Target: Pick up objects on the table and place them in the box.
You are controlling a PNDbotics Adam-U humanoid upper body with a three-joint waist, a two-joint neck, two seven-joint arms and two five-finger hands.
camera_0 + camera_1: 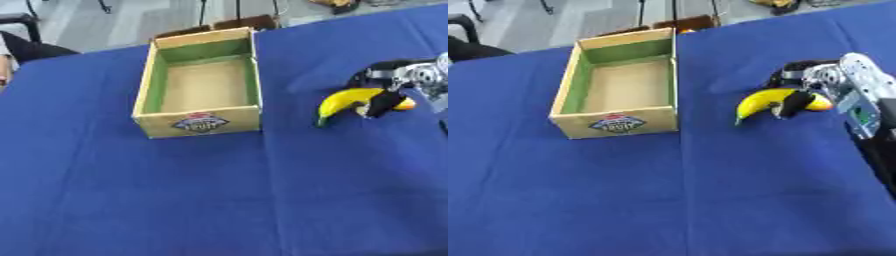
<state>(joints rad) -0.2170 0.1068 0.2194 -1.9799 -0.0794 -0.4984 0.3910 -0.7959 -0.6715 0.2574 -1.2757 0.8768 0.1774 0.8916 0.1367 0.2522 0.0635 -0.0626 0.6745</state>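
Observation:
A yellow banana [759, 101] lies over the blue table [667, 190], right of the box. My right hand [796, 90] comes in from the right edge, its black fingers [791, 104] curled round the banana's right half. An orange patch shows at the banana's right end, by the hand. The box [203, 85] is an open cardboard one with green inner walls and a printed label on its front. It stands left of the banana and I see nothing inside it. My left hand is out of both views.
The blue cloth covers the whole table. Beyond its far edge are a grey floor, chair legs and a brown object [248, 22] just behind the box. A dark shape [26, 47] sits at the far left edge.

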